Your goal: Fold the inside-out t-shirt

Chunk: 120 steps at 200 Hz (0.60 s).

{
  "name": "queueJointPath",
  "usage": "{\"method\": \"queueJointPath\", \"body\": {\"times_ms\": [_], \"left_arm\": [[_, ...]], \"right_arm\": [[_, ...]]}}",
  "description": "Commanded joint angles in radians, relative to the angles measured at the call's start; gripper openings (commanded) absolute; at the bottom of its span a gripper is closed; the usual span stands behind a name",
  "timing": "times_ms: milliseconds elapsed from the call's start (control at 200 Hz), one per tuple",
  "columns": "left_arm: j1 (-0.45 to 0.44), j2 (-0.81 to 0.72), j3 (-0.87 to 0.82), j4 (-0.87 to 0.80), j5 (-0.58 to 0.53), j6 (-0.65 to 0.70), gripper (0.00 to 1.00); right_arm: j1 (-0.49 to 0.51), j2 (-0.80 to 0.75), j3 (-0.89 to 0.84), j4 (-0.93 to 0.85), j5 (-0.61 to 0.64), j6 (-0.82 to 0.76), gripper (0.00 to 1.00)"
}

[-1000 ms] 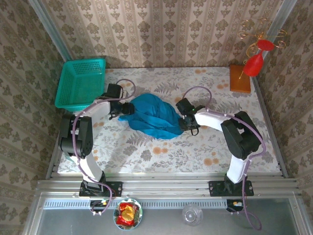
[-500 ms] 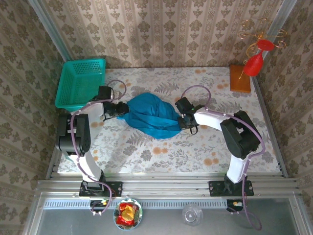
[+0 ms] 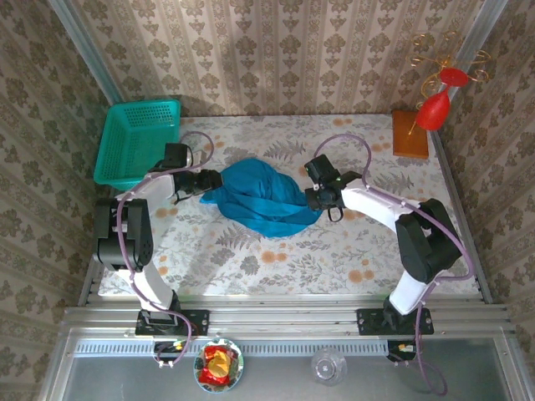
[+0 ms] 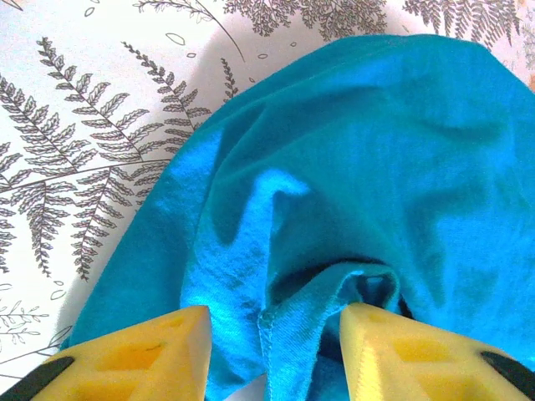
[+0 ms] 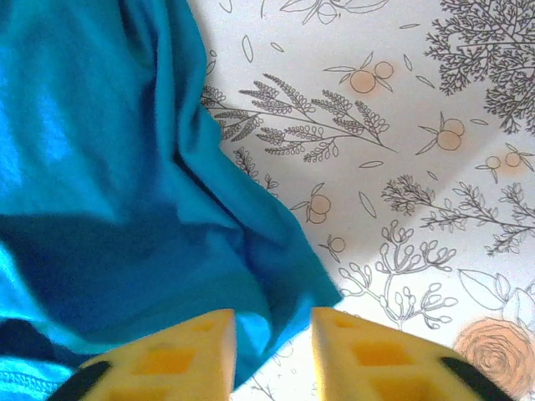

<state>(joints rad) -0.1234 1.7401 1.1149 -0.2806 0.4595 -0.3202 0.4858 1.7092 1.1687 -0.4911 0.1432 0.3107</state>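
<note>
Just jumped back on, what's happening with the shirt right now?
Both arms are at the blue t-shirt, bunched in a heap on the table, not yet folded. The left gripper sits at its left edge, jaws open around a hemmed fold. The right gripper is at its right edge, jaws open with a cloth corner between them.

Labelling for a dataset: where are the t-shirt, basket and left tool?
t-shirt (image 3: pixel 261 199), top view, middle of the cloth.
basket (image 3: pixel 140 144), top view, its mesh floor.
left tool (image 4: pixel 274 334), left wrist view, midway between fingertips.

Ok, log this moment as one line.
t-shirt: crumpled heap on table, not yet folded | left gripper: open, cloth fold between fingers | right gripper: open, shirt edge between fingers
</note>
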Motion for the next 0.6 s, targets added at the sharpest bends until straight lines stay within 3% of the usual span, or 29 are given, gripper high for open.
{"method": "queueJointPath", "body": {"times_ms": [0, 185, 430, 495, 595], "left_arm": [[0.003, 0.027, 0.045, -0.041, -0.008, 0.024, 0.47], [0.001, 0.058, 0.049, -0.039, 0.006, 0.024, 0.45], [-0.016, 0.088, 0.047, -0.043, 0.021, 0.021, 0.41], [-0.022, 0.085, 0.034, -0.038, 0.02, 0.021, 0.38], [-0.028, 0.076, 0.016, -0.024, 0.021, 0.018, 0.28]], "right_arm": [[-0.01, 0.042, 0.056, -0.106, -0.002, 0.003, 0.38], [-0.039, 0.117, 0.081, -0.125, -0.036, 0.033, 0.47], [-0.053, 0.215, 0.104, -0.148, -0.088, 0.048, 0.49], [-0.053, 0.221, 0.096, -0.143, -0.108, 0.053, 0.45], [-0.053, 0.21, 0.074, -0.119, -0.142, 0.06, 0.29]]}}
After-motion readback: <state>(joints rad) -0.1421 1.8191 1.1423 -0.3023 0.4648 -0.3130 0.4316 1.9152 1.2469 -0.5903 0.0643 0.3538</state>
